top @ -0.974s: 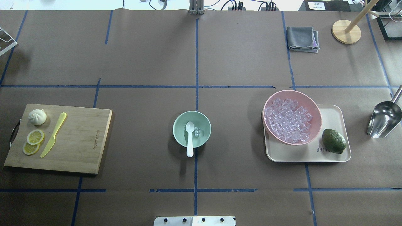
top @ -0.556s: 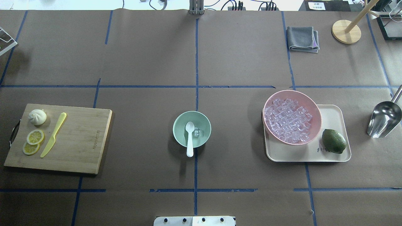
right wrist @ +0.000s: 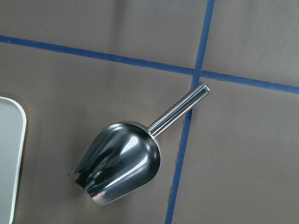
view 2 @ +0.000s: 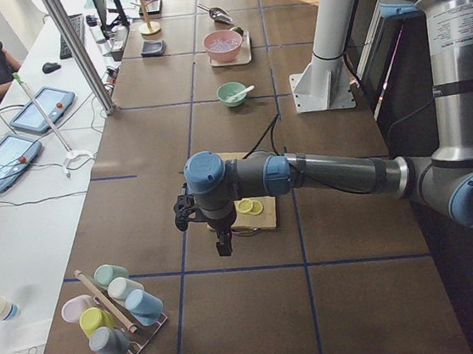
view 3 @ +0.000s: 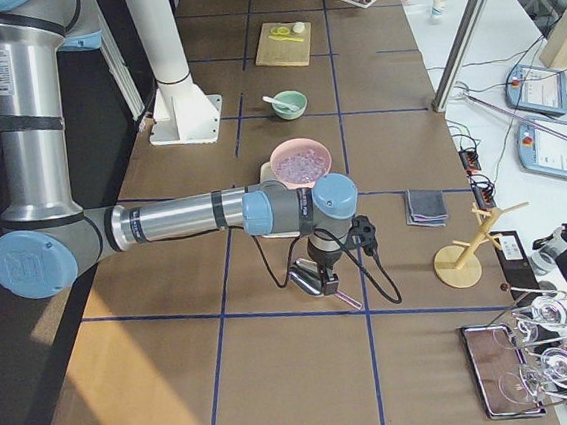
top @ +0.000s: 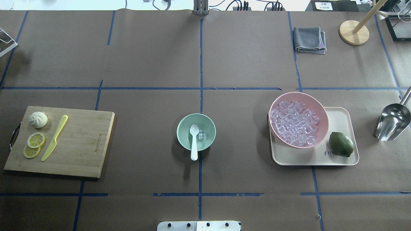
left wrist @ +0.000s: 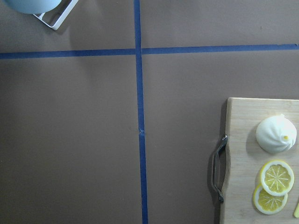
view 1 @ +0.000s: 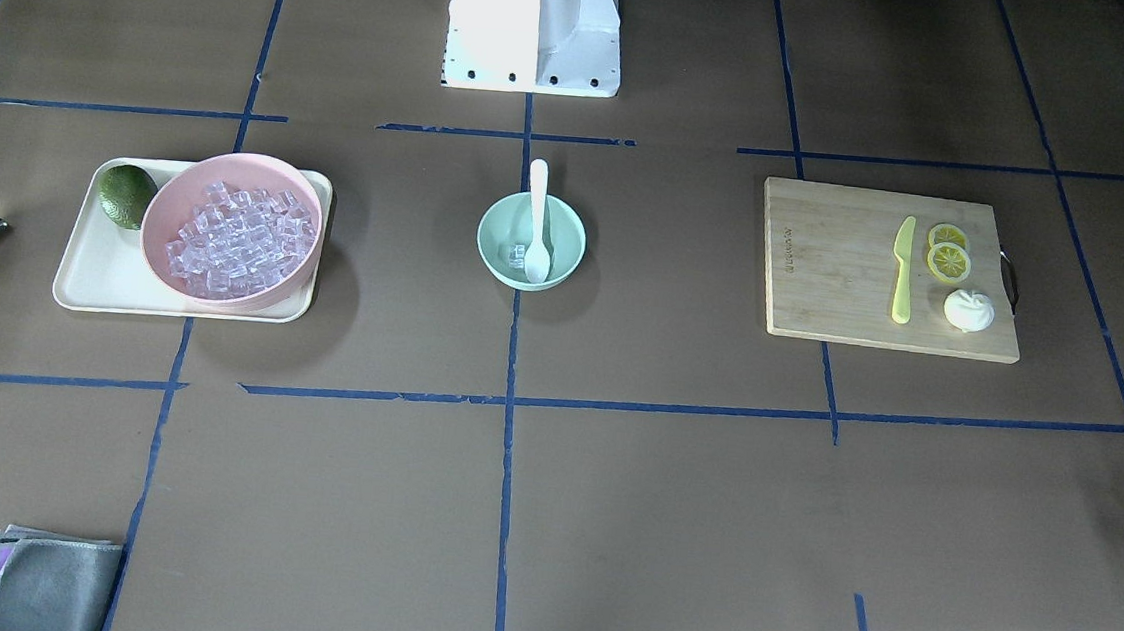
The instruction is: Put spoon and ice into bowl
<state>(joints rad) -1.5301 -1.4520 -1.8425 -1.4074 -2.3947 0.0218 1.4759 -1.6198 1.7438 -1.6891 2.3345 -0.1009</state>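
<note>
The mint-green bowl [top: 180, 127] stands at the table's middle. The white spoon [top: 193, 142] lies in it, scoop inside, handle over the near rim. One clear ice cube [top: 201, 135] sits in the bowl beside the scoop. Bowl [view 1: 496, 235], spoon [view 1: 537, 208] and cube [view 1: 515, 254] also show in the front view. More ice [top: 293, 123] fills the pink bowl [top: 323, 113]. My left gripper [view 2: 223, 245] hangs beyond the cutting board's outer end. My right gripper [view 3: 323, 265] hangs over the metal scoop. I cannot tell whether either is open or shut.
A cutting board [top: 83, 144] at the left holds a yellow-green knife [top: 54, 138], lemon slices [top: 34, 143] and a bun [top: 38, 119]. A cream tray [top: 340, 158] holds the pink bowl and a lime [top: 341, 144]. A metal scoop [top: 392, 122] lies far right. A grey cloth [top: 309, 39] lies at the back right.
</note>
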